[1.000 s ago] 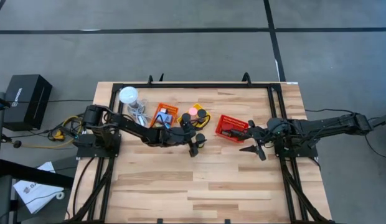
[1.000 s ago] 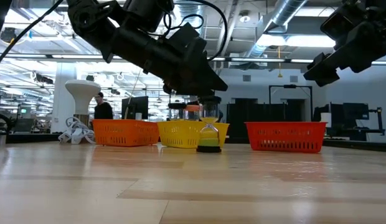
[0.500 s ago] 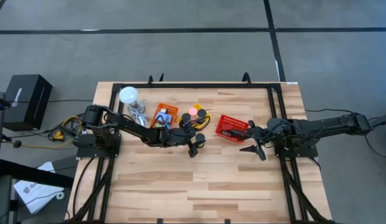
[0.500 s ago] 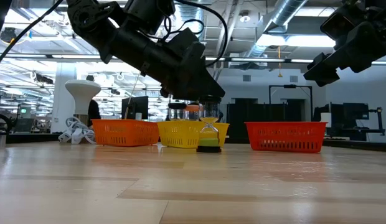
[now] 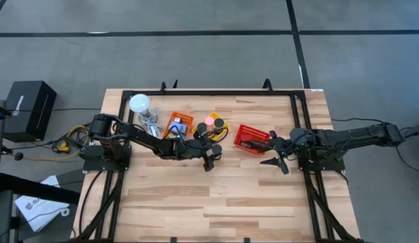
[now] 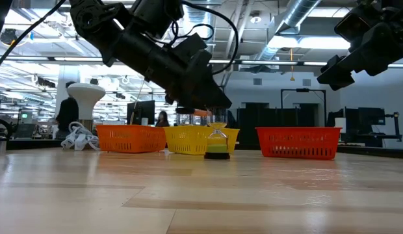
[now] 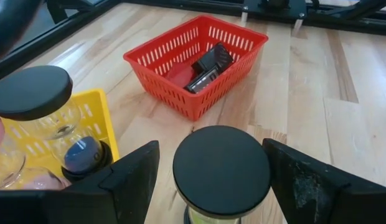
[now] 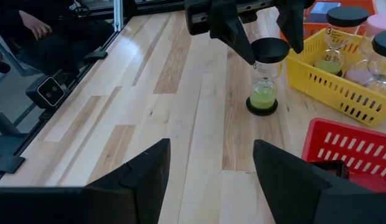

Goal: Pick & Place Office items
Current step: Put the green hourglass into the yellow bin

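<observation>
A small hourglass (image 6: 218, 140) with black end caps and green sand stands upright on the wood in front of the yellow basket (image 5: 213, 128). Its round top cap (image 7: 221, 163) fills the middle of the left wrist view. My left gripper (image 7: 221, 186) is open just above it, one finger on either side of the cap with gaps showing. Seen from the right wrist, the left gripper (image 8: 264, 28) straddles the hourglass (image 8: 266, 78). My right gripper (image 5: 276, 162) waits open, raised, near the red basket (image 5: 252, 139).
Three mesh baskets line the far half: orange (image 5: 178, 123), yellow, and red, the red one holding black flat items (image 7: 208, 65). More black-capped hourglasses (image 7: 31, 92) stand in the yellow basket. A white globe (image 5: 139, 102) and cables (image 5: 150, 120) sit far left. The near half is bare wood.
My left gripper has come down steadily toward the green hourglass, staying open; its fingers now stand level with the top cap. The hourglass has not moved.
</observation>
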`<state>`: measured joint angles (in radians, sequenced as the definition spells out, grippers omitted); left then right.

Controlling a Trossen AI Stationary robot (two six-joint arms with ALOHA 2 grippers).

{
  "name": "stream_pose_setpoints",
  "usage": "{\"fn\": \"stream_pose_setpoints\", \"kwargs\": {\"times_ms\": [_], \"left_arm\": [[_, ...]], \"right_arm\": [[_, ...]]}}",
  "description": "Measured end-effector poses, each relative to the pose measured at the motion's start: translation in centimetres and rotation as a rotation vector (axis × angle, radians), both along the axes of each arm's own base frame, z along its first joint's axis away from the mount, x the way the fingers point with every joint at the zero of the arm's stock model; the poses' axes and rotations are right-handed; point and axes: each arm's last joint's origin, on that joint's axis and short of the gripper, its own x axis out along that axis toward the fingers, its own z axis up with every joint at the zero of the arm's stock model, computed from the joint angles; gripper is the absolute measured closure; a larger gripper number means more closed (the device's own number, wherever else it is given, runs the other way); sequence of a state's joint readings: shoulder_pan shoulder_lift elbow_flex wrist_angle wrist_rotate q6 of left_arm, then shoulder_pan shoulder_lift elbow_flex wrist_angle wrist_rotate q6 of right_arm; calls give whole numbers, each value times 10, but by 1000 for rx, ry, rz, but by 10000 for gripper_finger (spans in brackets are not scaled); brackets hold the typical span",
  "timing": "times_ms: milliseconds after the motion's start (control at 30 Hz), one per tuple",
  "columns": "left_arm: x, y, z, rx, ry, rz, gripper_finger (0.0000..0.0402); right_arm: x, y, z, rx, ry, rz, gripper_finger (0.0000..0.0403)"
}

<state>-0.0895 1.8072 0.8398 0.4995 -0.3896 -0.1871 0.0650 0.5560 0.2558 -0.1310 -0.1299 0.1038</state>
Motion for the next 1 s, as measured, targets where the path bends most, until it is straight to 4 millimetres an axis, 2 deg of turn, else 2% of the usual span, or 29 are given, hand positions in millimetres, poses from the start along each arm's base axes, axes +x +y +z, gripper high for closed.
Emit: {"fn": "stream_pose_setpoints", "kwargs": {"times_ms": [133, 433, 633, 733, 1000], "left_arm": [[0, 0, -1, 1, 7, 0, 134], [0, 0, -1, 0, 6, 3, 189], [-1, 0, 1, -1, 3, 5, 179], [-3, 2, 12, 9, -32, 35, 185], [-19, 16, 65, 59, -154, 105, 181]], "right_arm": [[0, 0, 0, -6, -2, 3, 182], [0, 0, 0, -8, -2, 3, 182], [0, 0, 0, -8, -2, 3, 182], [0, 0, 0, -8, -2, 3, 182], [0, 0, 0, -8, -1, 4, 182]]}}
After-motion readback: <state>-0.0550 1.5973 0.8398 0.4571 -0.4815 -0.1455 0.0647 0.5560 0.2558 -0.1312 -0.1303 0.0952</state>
